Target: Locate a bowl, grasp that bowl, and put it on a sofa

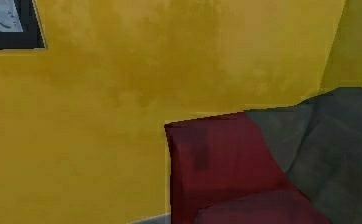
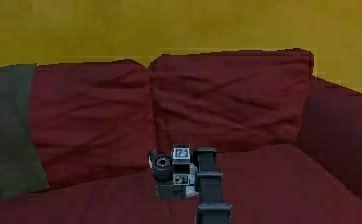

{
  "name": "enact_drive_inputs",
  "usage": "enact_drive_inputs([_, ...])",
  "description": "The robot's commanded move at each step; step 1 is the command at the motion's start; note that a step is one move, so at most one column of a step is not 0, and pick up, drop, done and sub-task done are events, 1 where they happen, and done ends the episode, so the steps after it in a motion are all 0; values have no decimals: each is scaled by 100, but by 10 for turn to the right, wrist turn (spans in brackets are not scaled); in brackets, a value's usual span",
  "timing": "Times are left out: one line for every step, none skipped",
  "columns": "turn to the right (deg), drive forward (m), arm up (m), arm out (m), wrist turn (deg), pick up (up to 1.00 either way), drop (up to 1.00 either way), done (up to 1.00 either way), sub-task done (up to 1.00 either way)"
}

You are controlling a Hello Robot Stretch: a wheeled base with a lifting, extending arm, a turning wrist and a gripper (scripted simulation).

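Red sofa (image 2: 229, 100) against yellow wall (image 2: 189, 25), grey-green throw (image 2: 9, 130) at the arm side view's left, dark arm (image 2: 214, 195) and fingers (image 2: 154, 162) seen against its seat, whether they hold anything cannot be told.

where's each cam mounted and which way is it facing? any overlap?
Forward view: on the robot, looking ahead and slightly down at a yellow wall, a framed picture and one end of the red sofa.
Arm side view: on the body, facing sideways at the sofa's back cushions; arm and gripper show against the seat.
Shared: sofa, grey-green throw, yellow wall.
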Motion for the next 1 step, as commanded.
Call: enact_drive_inputs([0, 0, 0, 0, 0, 0, 0, 100, 0])
